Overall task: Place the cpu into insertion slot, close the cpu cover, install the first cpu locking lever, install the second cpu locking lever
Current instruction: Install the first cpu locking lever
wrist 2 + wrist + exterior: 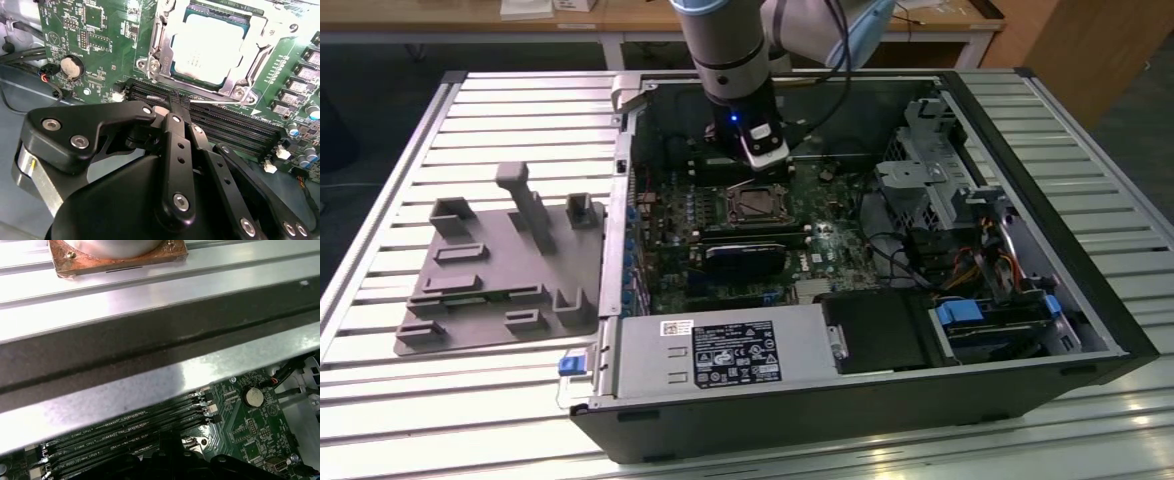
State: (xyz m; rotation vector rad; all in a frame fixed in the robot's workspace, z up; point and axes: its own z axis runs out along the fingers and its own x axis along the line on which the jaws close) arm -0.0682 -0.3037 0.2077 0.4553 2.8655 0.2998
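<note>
While the grey robot arm (727, 50) reaches down into the open black computer case (854, 410), its black gripper (763, 160) hangs over the green motherboard (720, 230), just behind the small square insertion slot with the thin silvery rim (754, 204) as the exterior view shows it. In the second wrist view the gripper (176, 104) is low over the long narrow black memory slots (235, 125), and its fingers (178, 111) are drawn together with no gap showing between the tips. A thin silvery rod (222, 103) runs along the near edge of the socket right beside the tips; whether they touch it cannot be told.

The flat square cpu with the silvery-grey metal top (207, 45) lies seated in the slot. The thin silvery cpu cover with the cut-out middle (161, 40) lies flat around it, framing the chip on all sides. A round silver coin battery (71, 66) sits on the board well apart from the socket.

In the first wrist view the memory slots (125, 440) and the coin battery (252, 397) show below the case's metal edge (150, 385).

The case rests on a slatted metal surface (520, 110); a grey moulded fixture tray (480, 290) lies on the exterior view's left of it, and a silver power supply box (720, 350) fills the case's near corner
</note>
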